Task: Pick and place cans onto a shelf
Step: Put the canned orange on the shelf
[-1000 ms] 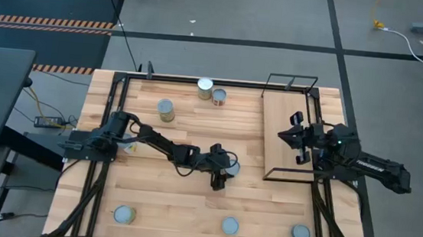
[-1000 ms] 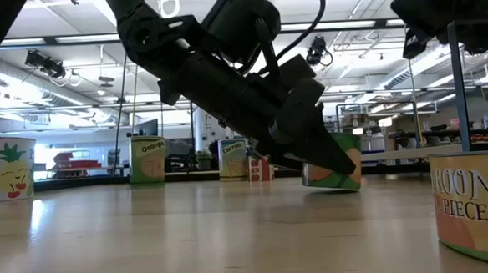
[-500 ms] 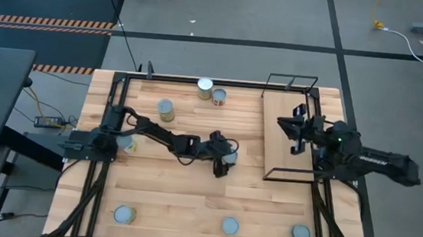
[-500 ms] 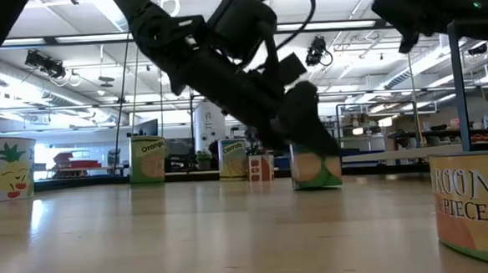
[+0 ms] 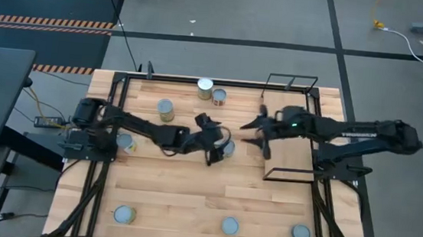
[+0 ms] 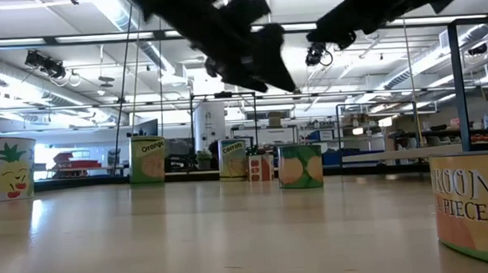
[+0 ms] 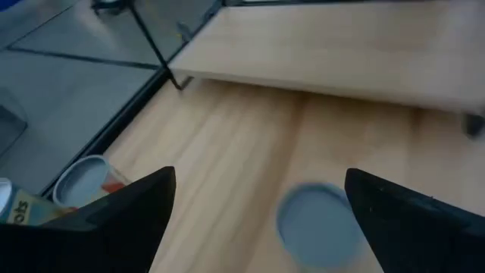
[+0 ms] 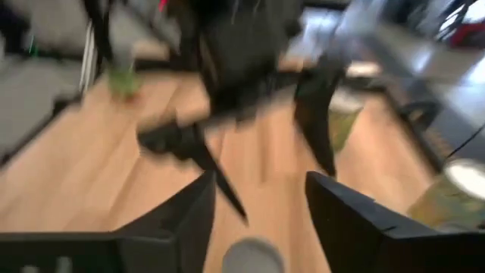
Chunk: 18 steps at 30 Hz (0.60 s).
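A can [image 5: 227, 148] with a green label [image 6: 300, 167] stands upright on its base at the middle of the table; no gripper touches it. My left gripper [image 5: 213, 140] hangs open just left of and above it, and its wrist view shows the can's grey top [image 7: 317, 225] below the spread fingers. My right gripper [image 5: 256, 138] is open in the air just right of the can, at the left edge of the shelf [image 5: 288, 160]. The shelf is a brown board in a black wire frame at the table's right.
Two cans [image 5: 205, 87] [image 5: 219, 96] stand at the far edge, and one [image 5: 166, 109] left of them. Three more [image 5: 124, 215] [image 5: 230, 226] [image 5: 300, 233] line the near edge. Both arms reach over the middle of the table.
My left gripper has let go of the green-labelled can, risen and drawn back a little toward the table's left. The can, tilted a second ago, now stands upright on the table. My right gripper has swung from over the shelf toward the table's left, close to the can.
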Each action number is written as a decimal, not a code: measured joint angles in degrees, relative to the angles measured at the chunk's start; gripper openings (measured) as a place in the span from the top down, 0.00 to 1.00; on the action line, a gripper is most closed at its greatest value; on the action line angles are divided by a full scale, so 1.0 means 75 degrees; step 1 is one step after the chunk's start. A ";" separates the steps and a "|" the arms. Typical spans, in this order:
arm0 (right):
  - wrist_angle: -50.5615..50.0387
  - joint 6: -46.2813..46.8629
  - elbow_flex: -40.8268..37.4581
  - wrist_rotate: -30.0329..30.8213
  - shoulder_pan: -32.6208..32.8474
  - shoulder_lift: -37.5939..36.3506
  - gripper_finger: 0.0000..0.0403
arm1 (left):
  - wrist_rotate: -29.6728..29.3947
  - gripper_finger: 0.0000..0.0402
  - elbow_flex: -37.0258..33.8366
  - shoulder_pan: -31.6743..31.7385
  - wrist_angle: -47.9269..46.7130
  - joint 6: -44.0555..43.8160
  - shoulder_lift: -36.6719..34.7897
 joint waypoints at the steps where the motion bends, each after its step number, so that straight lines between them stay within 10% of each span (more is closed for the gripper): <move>1: -0.0259 -0.0142 0.0145 0.0023 0.0101 0.0193 0.41 | 0.0011 0.03 -0.0167 -0.0061 0.0031 0.0104 -0.0138; 11: -0.0262 -0.0309 0.0402 0.0765 0.0297 0.1848 0.09 | 0.1584 0.03 -0.2823 0.0558 0.1856 -0.0055 -0.1878; 18: -0.0482 0.0213 0.1261 0.0973 0.0249 0.3625 0.01 | 0.2227 0.03 -0.3066 0.1162 0.2283 -0.0136 -0.2292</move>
